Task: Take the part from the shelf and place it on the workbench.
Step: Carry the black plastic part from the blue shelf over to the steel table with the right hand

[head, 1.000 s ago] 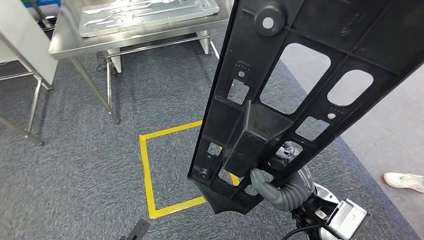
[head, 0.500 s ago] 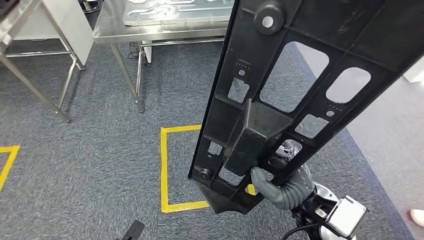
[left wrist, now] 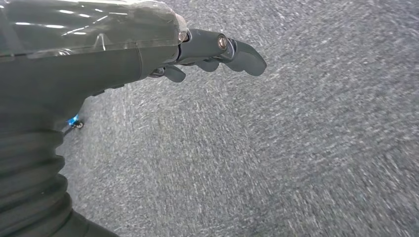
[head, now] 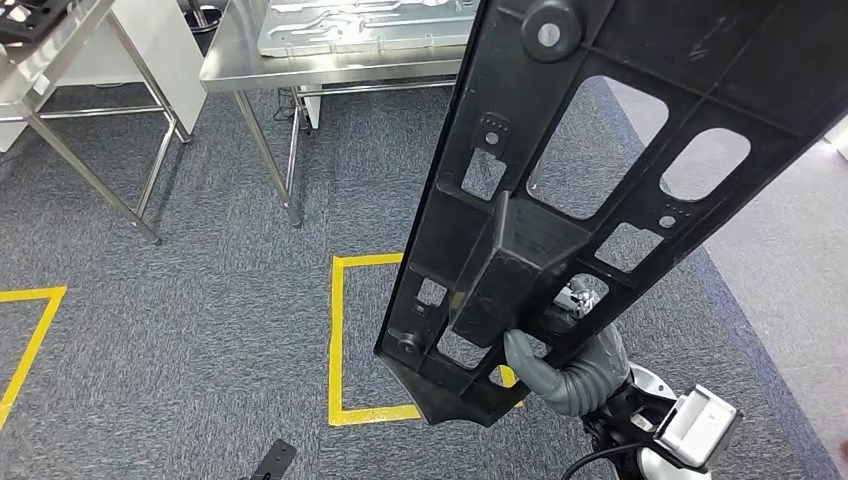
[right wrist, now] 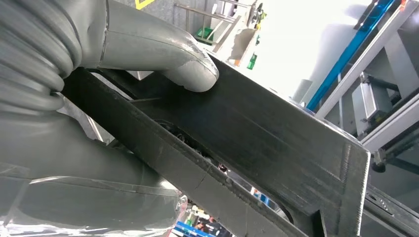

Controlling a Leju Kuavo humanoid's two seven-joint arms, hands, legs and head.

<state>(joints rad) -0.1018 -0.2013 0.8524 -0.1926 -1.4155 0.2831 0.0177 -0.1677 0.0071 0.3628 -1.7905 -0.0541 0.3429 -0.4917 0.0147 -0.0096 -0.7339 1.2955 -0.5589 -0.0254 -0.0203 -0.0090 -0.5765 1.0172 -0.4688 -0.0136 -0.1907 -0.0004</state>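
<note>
My right hand point(head: 560, 365) is clamped on the black plastic part point(head: 600, 190), gripping the raised box-shaped rib near its lower end. In the head view my grey thumb wraps up around the bottom edge of that rib, and in the right wrist view the thumb point(right wrist: 190, 74) presses flat against the rib's dark side wall, with the rest of my right hand point(right wrist: 89, 163) behind the part. The part is a long, flat frame with ribs, rounded cut-outs, small square openings and a round boss near its top. It stands tilted, its lower tip down by my wrist and its upper end rising away to the right and out of the picture, held in the air above the floor and well short of the bench.

My left hand point(left wrist: 207, 52) hangs over the grey carpet point(left wrist: 296, 148), holding nothing; its dark fingers are bent loosely forward but not closed.

Beyond the part, a square of yellow tape point(head: 338, 340) is marked on the carpet, partly hidden behind the part, and another yellow line point(head: 35, 330) lies off to the left. Farther on stands a stainless steel workbench point(head: 330, 65) on thin legs, with a light metal panel point(head: 350, 25) lying on top. A second steel table point(head: 50, 60) stands to its left.
</note>
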